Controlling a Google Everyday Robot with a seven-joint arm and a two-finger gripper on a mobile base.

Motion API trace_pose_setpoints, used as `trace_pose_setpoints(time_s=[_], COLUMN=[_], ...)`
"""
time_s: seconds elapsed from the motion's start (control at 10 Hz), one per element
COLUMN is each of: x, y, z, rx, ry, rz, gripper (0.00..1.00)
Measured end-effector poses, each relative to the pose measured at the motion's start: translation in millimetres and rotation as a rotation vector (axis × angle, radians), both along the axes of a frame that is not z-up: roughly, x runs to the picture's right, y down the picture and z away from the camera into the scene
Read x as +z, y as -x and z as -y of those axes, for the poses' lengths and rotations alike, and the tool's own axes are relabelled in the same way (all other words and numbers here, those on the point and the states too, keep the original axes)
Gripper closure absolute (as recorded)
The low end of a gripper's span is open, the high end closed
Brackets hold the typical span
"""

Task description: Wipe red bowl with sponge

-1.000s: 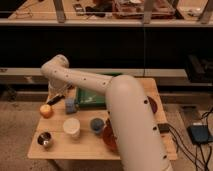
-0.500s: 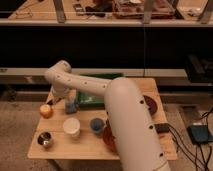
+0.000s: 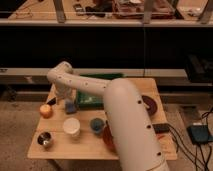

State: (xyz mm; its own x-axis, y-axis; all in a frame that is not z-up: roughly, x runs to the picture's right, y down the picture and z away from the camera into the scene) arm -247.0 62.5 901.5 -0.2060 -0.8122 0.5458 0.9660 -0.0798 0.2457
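Sponge (image 3: 70, 106) beside jaws, near table (image 3: 60, 142) edge

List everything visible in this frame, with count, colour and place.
table: one, light wood, centre
sponge: one, light blue, left, beside claw
red bowl: one, red-orange, front, partly behind arm
white cup: one, white, front left
blue cup: one, blue, right of white cup
steel cup: one, silvery, front-left corner
orange fruit: one, orange, left edge
tray: one, green, back centre
purple bowl: one, dark purple, right
arm: one, white, over table
claw: one, pale, left of sponge
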Motion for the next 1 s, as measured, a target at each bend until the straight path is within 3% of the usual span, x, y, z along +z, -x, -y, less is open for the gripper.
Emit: trace_pose_setpoints(time_s=[1.0], x=[18.2], y=[-24.5], z=[-3.1], rx=[-0.033], ry=[-0.013], rz=[-0.048], gripper=[0.41])
